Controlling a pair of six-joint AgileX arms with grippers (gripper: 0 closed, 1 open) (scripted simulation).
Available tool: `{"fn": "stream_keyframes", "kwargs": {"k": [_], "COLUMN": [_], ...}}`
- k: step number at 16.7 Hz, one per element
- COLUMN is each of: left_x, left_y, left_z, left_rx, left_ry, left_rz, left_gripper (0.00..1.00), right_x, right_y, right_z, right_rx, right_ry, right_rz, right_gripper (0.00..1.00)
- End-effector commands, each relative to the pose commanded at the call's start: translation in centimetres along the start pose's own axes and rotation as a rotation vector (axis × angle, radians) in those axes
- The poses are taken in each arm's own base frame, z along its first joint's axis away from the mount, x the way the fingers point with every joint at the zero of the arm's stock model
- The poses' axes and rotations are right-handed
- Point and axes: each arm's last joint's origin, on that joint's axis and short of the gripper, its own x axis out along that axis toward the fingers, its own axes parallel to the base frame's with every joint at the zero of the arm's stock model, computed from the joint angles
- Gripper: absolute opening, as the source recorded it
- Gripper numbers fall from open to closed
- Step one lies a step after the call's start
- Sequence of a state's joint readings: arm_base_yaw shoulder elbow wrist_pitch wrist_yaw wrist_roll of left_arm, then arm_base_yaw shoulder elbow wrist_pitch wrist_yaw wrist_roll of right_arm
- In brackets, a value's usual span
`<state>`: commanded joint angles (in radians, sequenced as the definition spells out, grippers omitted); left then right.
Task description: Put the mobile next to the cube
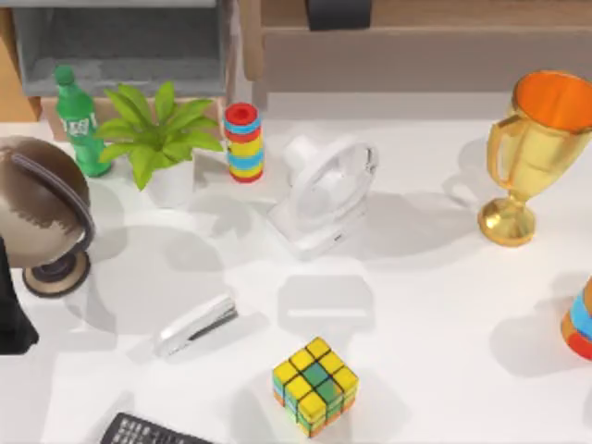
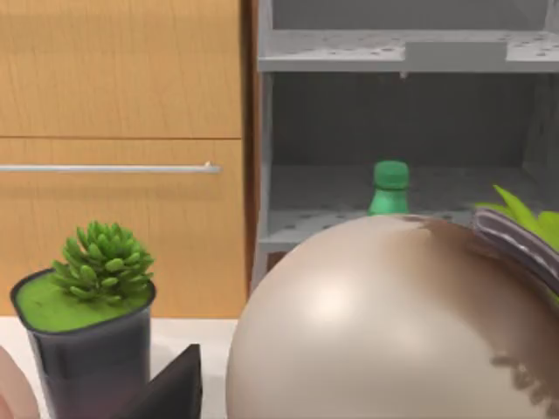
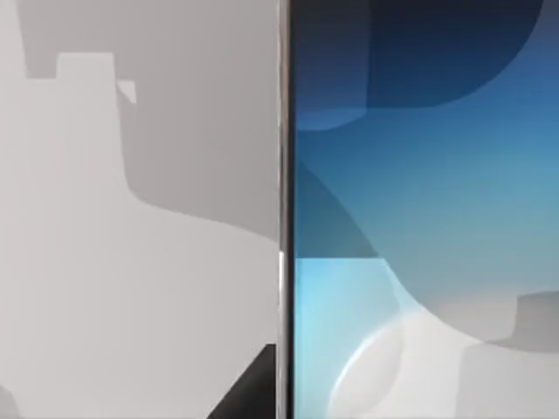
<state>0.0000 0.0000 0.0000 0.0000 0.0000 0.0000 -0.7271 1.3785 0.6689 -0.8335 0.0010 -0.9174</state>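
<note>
The cube, with yellow, green, orange and blue stickers, sits on the white table near the front edge, a little right of centre. The mobile appears very close in the right wrist view: a blue-to-white glossy screen with a thin dark frame, held between my right gripper's fingers. A dark part of my right gripper shows just beside the mobile's long edge. My left arm stays at the table's far left edge, beside the globe, and a dark tip of my left gripper shows in the left wrist view.
A globe, green bottle, potted plant and striped ring stack stand at the back left. A white fan stands mid-table, a gold trophy at the right. A stapler and black keypad device lie left of the cube.
</note>
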Motion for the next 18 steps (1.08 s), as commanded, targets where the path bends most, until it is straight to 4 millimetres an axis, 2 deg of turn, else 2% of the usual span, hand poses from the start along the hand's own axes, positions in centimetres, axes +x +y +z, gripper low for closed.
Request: {"fn": "stream_keyframes", "kwargs": {"k": [3,6,12,18], "left_x": [0.0,0.0,0.0,0.0], "left_y": [0.0,0.0,0.0,0.0], "left_z": [0.0,0.0,0.0,0.0], "left_rx": [0.0,0.0,0.0,0.0], "left_ry": [0.0,0.0,0.0,0.0], "left_rz": [0.0,0.0,0.0,0.0], "left_gripper": [1.0,1.0,1.0,1.0], "right_x": [-0.7,-0.9,-1.3,-1.9], "right_y": [1.6,4.1,10.1,16.4], "right_z": [0.7,1.6,3.8,6.3], "right_rx": [0.001,-0.004,-0.02,0.002], "right_ry": [0.028,0.082,0.22,0.303], "right_rz": [0.028,0.079,0.133,0.072], "right_gripper": [0.0,0.0,0.0,0.0]}}
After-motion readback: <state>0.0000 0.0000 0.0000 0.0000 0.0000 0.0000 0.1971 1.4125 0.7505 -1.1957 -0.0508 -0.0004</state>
